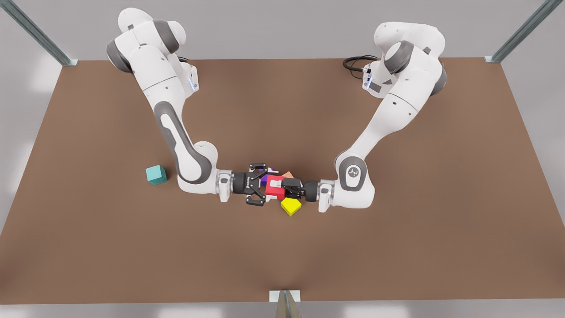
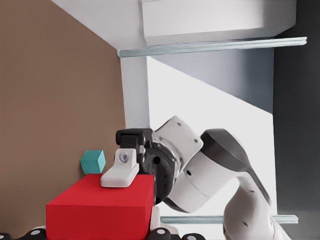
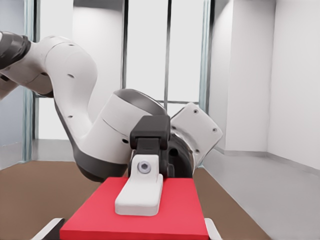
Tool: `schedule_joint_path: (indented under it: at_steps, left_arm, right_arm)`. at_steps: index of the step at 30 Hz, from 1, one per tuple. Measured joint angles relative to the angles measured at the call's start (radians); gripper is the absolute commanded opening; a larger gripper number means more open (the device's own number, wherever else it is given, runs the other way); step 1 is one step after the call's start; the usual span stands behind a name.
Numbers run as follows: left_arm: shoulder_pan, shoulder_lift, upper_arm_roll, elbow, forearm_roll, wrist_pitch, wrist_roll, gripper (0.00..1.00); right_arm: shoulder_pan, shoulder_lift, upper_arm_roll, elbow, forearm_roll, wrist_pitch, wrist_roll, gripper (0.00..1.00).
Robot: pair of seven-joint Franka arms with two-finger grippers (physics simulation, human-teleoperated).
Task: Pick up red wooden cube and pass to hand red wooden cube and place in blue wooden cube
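A brown table (image 1: 397, 247) stands in a grey-walled room, with a metal post (image 1: 284, 304) at its near edge. There are five cubes, one of each colour. The yellow cube (image 1: 291, 206) is nearest. Just beyond it, the red wooden cube (image 1: 274, 189) hangs above the table between two end effectors. The right end effector (image 1: 284, 188) clamps it top and bottom, and the left end effector (image 1: 269, 185) presses pads on its sides. The purple cube (image 1: 264, 179) and salmon cube (image 1: 288, 175) lie behind it. The blue wooden cube (image 1: 156, 174) sits well apart, at the front view's left.

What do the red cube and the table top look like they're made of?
Red wooden cube, between the left gripper and right gripper: flat, matte red faces, no grain showing; painted wood or plastic, can't tell. Table top: even matte brown, no grain or gloss; possibly board or laminate.
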Motion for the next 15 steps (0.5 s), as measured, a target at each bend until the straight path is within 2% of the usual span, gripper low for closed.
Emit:
schedule_joint_path:
  at_steps: [8,9,10,11,12,15]
  left_arm:
    - [-0.001,-0.001,0.000,0.000,-0.002,0.001,-0.008,0.66]
    - [-0.001,-0.001,0.000,0.000,-0.002,0.001,-0.009,0.66]
    - [-0.002,-0.001,0.000,0.000,-0.003,0.001,-0.009,0.66]
    - [-0.002,-0.001,0.000,0.000,-0.003,0.001,-0.010,0.66]
    - [-0.002,-0.001,0.000,0.000,-0.004,0.002,-0.011,0.66]
    - [-0.002,0.000,0.000,0.000,-0.005,0.003,-0.012,0.66]
  right_arm:
    - [0.005,0.016,0.010,0.025,0.004,0.026,-0.006,1.00]
    - [0.004,0.017,0.012,0.028,0.004,0.029,-0.007,0.95]
    - [0.004,0.017,0.013,0.029,0.004,0.031,-0.007,0.85]
    - [0.005,0.018,0.013,0.031,0.003,0.033,-0.007,0.63]
    - [0.005,0.018,0.013,0.031,0.001,0.035,-0.006,0.57]
    - [0.004,0.018,0.013,0.032,-0.002,0.040,-0.004,0.57]
